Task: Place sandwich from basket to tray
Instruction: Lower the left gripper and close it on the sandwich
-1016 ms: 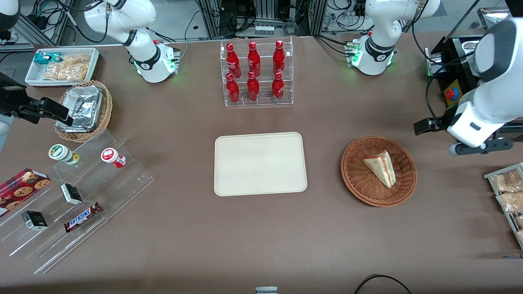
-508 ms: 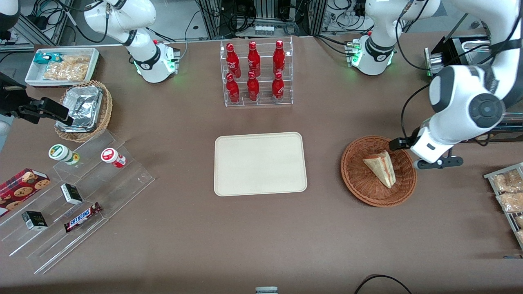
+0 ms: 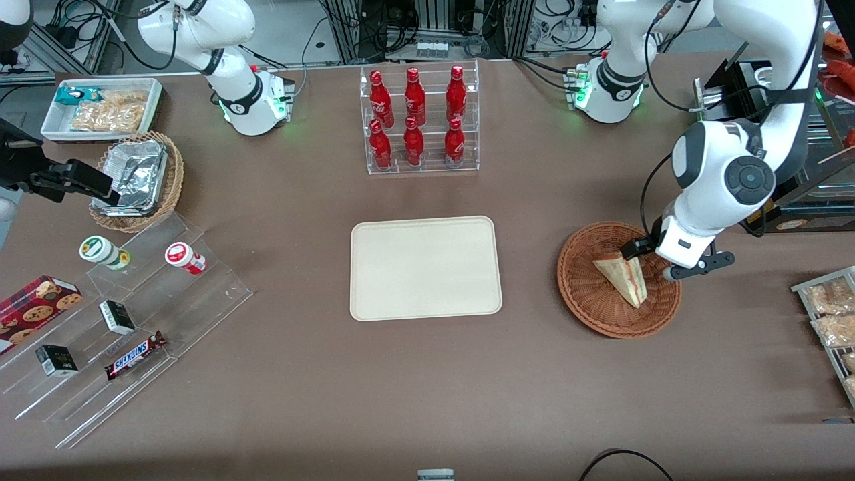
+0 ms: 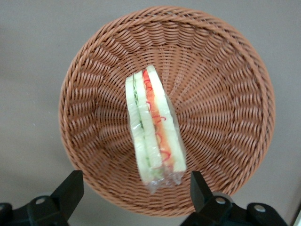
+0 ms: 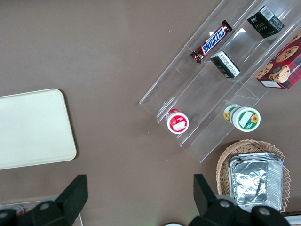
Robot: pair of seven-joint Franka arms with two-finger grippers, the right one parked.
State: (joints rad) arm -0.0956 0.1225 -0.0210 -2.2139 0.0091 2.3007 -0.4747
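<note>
— Sandwich (image 3: 622, 278), small triangular wedge of pale white bread, red and green filling along the cut edge (image 4: 154, 136): where?

— Lying in the round, shallow, reddish-brown woven wicker basket (image 3: 588, 304), wrapped in clear film, cut edge up toward the wrist camera. Roughly central in the basket (image 4: 221, 94), one end close to the rim.

— And the left arm's two-finger gripper (image 3: 649, 259)?

— Hovering directly above the basket, over the part of the sandwich farther from the front camera. Jaws spread wide, wider than the sandwich is thick, holding nothing. Dark fingertips (image 4: 70, 186) standing either side of the sandwich's end in the wrist view, clear of the wrap.

— Flat cream-beige rectangular tray with rounded corners (image 3: 425, 267)?

— Bare on the brown bench (image 3: 401, 387), beside the basket, toward the parked arm's end, well apart from it. Corner also seen from the parked wrist (image 5: 33, 127).

— Anything else nearby?

— Clear acrylic rack of red bottles (image 3: 417, 120), farther from the front camera than the tray.
</note>
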